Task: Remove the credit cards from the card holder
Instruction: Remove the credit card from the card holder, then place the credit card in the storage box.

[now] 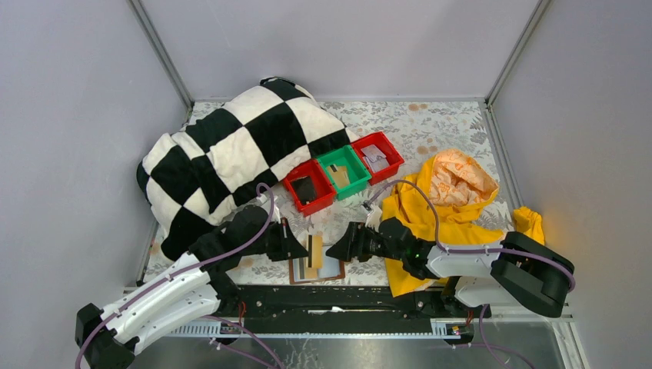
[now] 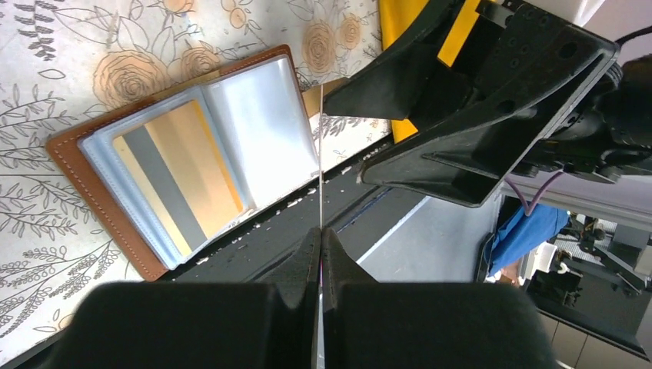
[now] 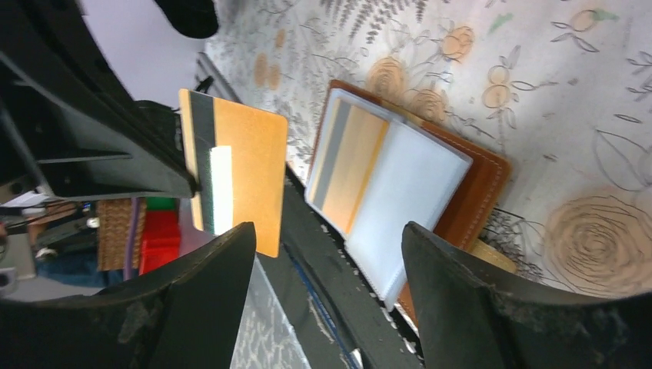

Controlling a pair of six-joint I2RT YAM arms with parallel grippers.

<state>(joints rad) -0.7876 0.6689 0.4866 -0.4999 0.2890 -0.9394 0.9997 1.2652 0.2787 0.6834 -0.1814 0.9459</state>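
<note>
The left claw (image 2: 321, 231) was clenched on a tan card (image 3: 246, 169) with a grey stripe, gripping it by one edge and holding it on edge in the air just beside the wallet (image 3: 469, 192). The wallet lay open and flat on the floral table (image 3: 577, 115), at its near edge, between the two arms. A second card (image 2: 181, 173), tan and grey, sat inside one of its clear pockets. The right claw (image 3: 327, 231) was released, its jaws wide apart, gripping nothing and facing the held card.
</note>
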